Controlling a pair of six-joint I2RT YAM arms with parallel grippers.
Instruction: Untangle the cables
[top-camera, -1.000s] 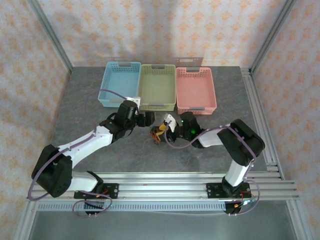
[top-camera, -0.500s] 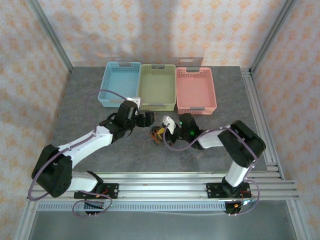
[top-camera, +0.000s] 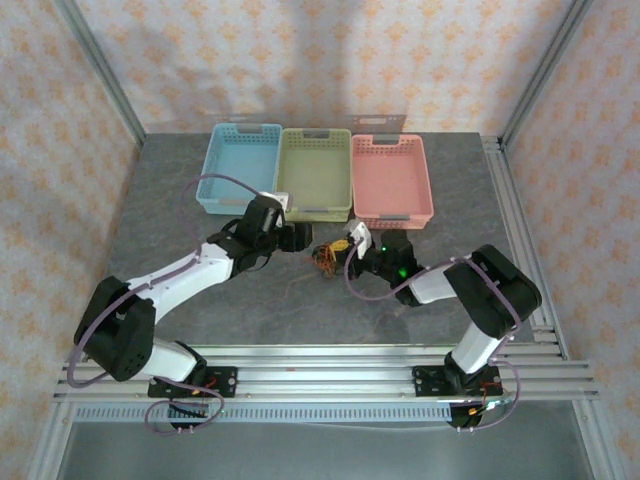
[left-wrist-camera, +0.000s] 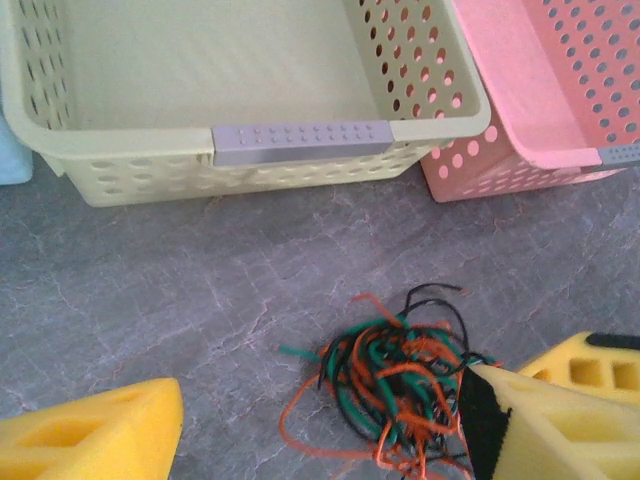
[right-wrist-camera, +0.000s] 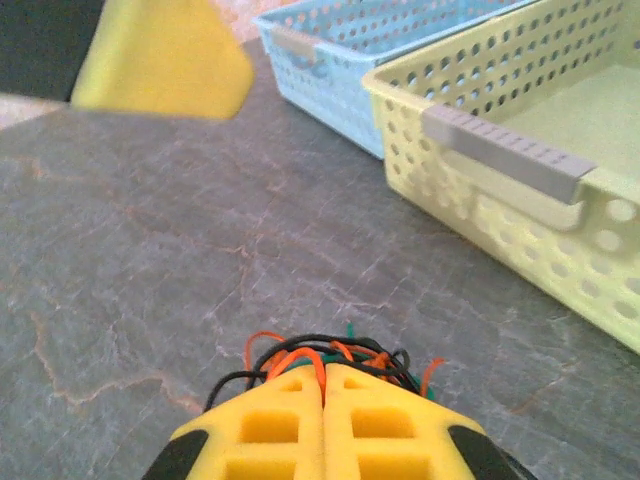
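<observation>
Grey stone-pattern table (top-camera: 170, 200) fills the middle of the top view.

Three empty perforated baskets sit in a row at upper centre, sides touching: blue basket (top-camera: 240, 165), green basket (top-camera: 315, 170), pink basket (top-camera: 392, 180).

Left arm (top-camera: 180, 275) reaches from lower left up towards centre. Right arm (top-camera: 470, 290) comes in from lower right, folded low, wrist pointing left.

Left gripper (top-camera: 297, 238) sits just below the green basket's front edge. Released: in the left wrist view (left-wrist-camera: 320, 400) its yellow fingers (left-wrist-camera: 90, 430) sit far apart in the two lower corners.

Right gripper (top-camera: 343, 252) is just right of frame centre. Clenched: in the right wrist view (right-wrist-camera: 323, 385) the two yellow fingers are pressed flat together at bottom centre, with strands caught at the tips.

Cables (top-camera: 325, 258): one small knotted tangle of orange, green and black wire on the table, below the gap between green and pink baskets.
- Left wrist view: tangle (left-wrist-camera: 395, 385) lies lower centre-right, between the open fingers, its right edge hidden behind the lower-right one.
- Right wrist view: loops (right-wrist-camera: 320, 355) bunch directly against the shut fingertips.
- Top view: tangle lies between the two grippers, against the right one, apart from the left.
</observation>
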